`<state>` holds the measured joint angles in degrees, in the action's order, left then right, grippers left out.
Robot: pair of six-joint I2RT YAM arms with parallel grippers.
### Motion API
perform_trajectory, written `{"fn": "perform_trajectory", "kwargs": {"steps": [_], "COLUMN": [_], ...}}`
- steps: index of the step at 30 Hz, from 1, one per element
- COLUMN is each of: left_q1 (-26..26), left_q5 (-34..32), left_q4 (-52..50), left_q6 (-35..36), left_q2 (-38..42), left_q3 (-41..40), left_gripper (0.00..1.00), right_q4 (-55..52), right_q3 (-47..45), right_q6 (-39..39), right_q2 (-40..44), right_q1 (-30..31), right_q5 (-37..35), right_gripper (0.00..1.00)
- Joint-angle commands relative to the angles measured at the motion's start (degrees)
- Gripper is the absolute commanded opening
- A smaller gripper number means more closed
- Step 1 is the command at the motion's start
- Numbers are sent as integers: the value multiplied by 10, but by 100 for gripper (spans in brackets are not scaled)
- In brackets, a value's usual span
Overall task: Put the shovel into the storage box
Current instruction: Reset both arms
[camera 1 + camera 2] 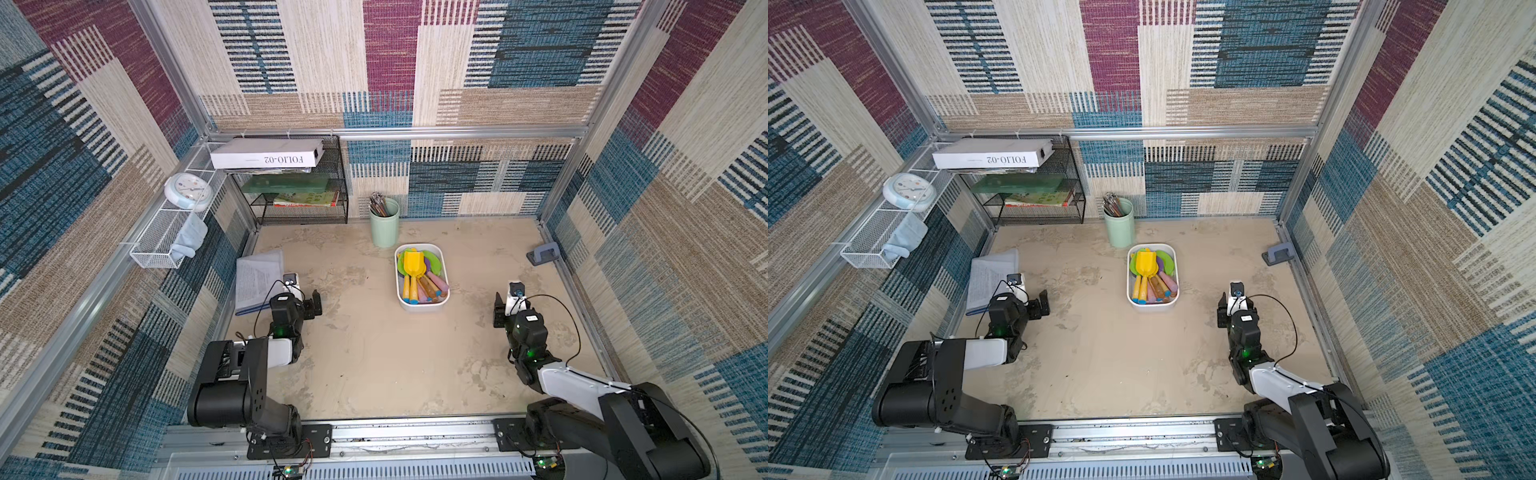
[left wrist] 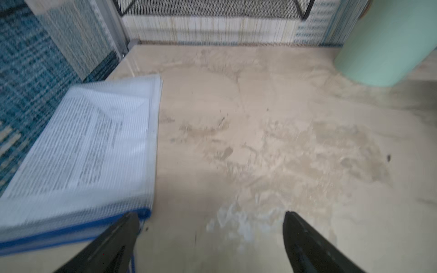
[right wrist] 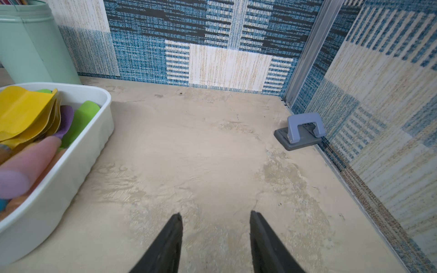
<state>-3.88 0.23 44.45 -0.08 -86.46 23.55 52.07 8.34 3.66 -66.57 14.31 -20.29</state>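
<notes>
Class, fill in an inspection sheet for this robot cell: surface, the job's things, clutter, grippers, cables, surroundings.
Surface: beige table, stained and scuffed.
Job's things: yellow shovel lies in the white box, on other toys.
Clutter: mint cup of pencils behind the box; hole punch at the right edge; folder at the left edge.
Grippers: left gripper open, empty; right gripper open, empty; both apart from the box.
Cables: a black cable loops over each wrist.
Surroundings: carpet-patterned walls; black rack with books; white basket with clock and cloth.
</notes>
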Motion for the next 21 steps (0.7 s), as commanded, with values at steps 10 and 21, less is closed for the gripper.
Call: {"fn": "perform_trajectory", "kwargs": {"steps": [10,21], "left_q1": [-2,7], "left_q5": [64,52], "left_q4": [-49,-58], "left_q6": [-2,4], "left_q2": [-7,-8], "left_q3": [33,38], "left_gripper": [100,100], "right_q4": [292,169], "right_q3": [2,63], "right_q6": [-24,-52], "right_q2": [-206,-205], "right_q1": [-108,-151], "right_q5": [59,126], "right_gripper": [50,73]}}
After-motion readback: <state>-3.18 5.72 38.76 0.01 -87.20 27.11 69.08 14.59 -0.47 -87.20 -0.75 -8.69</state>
